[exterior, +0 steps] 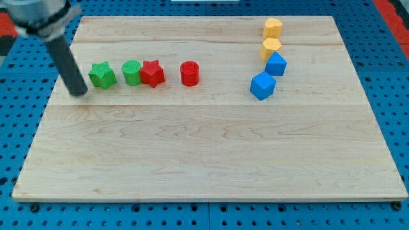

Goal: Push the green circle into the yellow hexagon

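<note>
The green circle (131,72) sits at the board's upper left, touching the red star (152,73) on its right. A green star (101,75) lies just to its left. Two yellow blocks stand at the upper right: one (273,27) near the top edge and one (271,47) just below it; which is the hexagon is hard to tell. My tip (80,92) rests on the board just left of the green star, a small gap apart, with the dark rod slanting up to the view's top left.
A red cylinder (190,73) stands right of the red star. Two blue blocks (276,64) (262,85) lie below the yellow ones. The wooden board (204,160) lies on a blue pegboard (19,128).
</note>
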Controlling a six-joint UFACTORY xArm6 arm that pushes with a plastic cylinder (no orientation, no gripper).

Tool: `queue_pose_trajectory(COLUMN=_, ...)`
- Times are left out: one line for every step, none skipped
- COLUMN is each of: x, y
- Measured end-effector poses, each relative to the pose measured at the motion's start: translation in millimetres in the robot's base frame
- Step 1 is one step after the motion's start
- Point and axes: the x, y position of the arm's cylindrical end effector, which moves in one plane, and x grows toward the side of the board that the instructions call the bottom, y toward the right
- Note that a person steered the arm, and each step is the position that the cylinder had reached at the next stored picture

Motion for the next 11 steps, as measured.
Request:
queue_pose_trajectory(x=3, y=103)
queue_pose_trajectory(x=-8, y=105)
queue_pose_trajectory(x=-21, y=72)
queue_pose_trajectory(x=-18, y=23)
queue_pose_trajectory(x=-30, y=-30)
queue_pose_trajectory(x=-34, y=-31)
queue_pose_trajectory(x=-45, y=-12)
queue_pose_trajectory(x=-53, y=25)
queue_pose_trajectory(x=-61, y=64)
queue_pose_trajectory(x=-95, y=89)
queue_pose_trajectory(x=-127, y=132)
